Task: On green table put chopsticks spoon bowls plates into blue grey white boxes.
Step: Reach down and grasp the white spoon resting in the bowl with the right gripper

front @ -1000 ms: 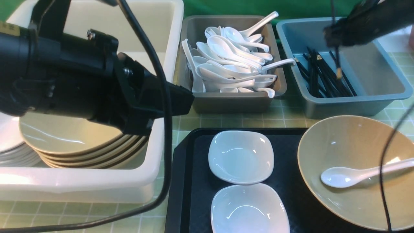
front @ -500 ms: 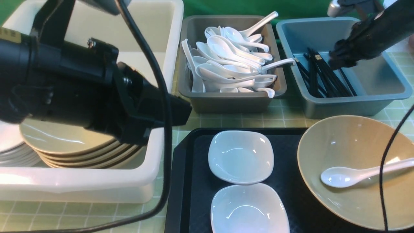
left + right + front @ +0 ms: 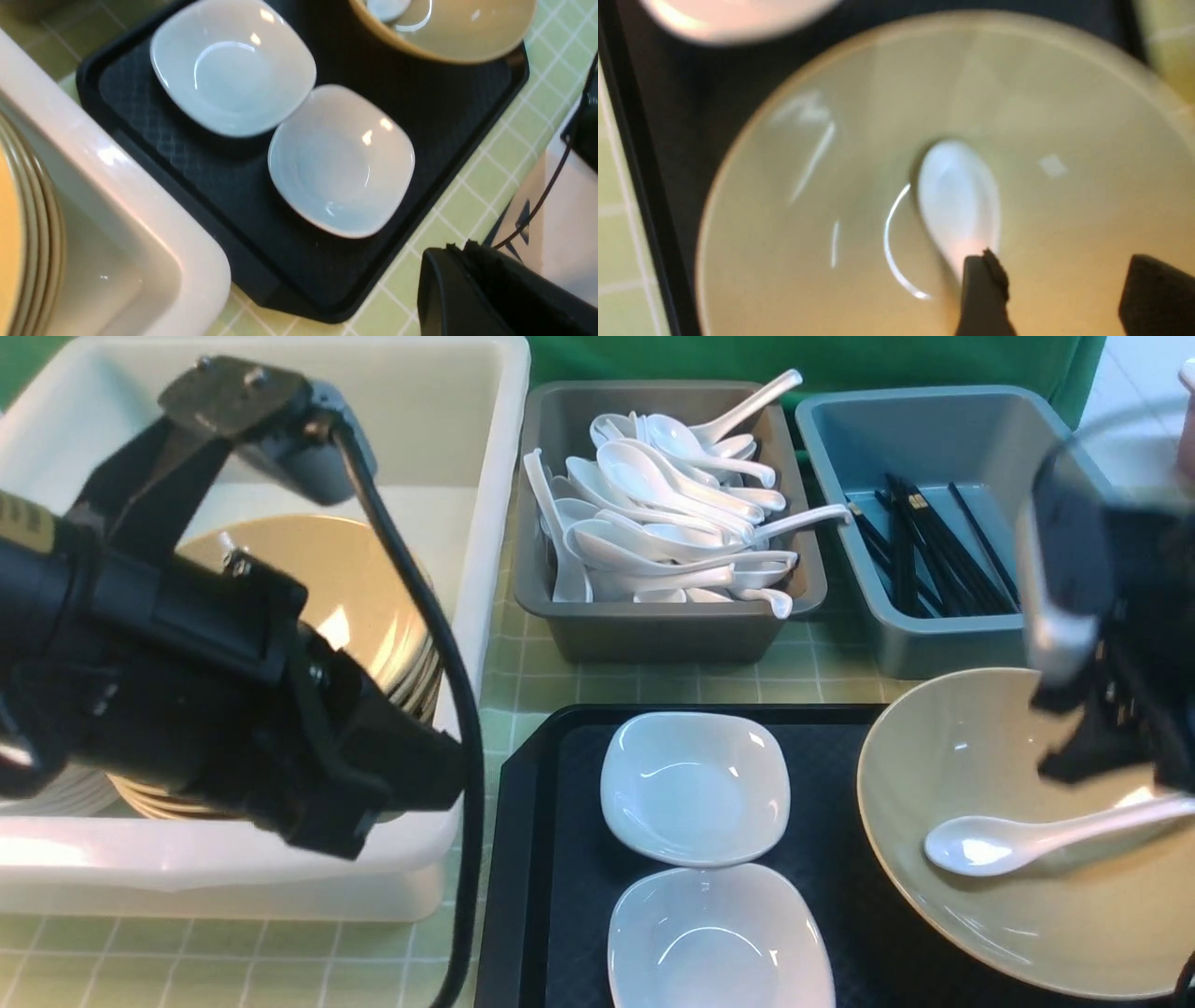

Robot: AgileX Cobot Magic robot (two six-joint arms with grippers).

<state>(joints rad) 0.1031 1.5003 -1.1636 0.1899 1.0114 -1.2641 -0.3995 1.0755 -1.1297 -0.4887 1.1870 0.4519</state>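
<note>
My right gripper (image 3: 1059,266) is open and empty, just above a tan bowl (image 3: 990,747) on the black tray. A white spoon (image 3: 990,845) lies in that bowl, and its handle runs beside one finger (image 3: 980,289). My left gripper (image 3: 458,245) is shut and empty, over the green table near the tray's corner. Two white plates (image 3: 695,789) (image 3: 719,938) sit on the tray, and both show in the left wrist view (image 3: 232,65) (image 3: 341,158). Black chopsticks (image 3: 934,560) lie in the blue-grey box (image 3: 943,635).
The grey box (image 3: 667,630) holds several white spoons. The white box (image 3: 233,877) holds a stack of tan bowls (image 3: 345,579), and my left arm (image 3: 187,691) hangs over it. The black tray (image 3: 560,859) rests on the green table (image 3: 653,686).
My right arm held a chopstick over the blue-grey box, let it go, then swung back and down above the tan bowl. My left arm shifted lower and nearer, uncovering the bowl stack.
</note>
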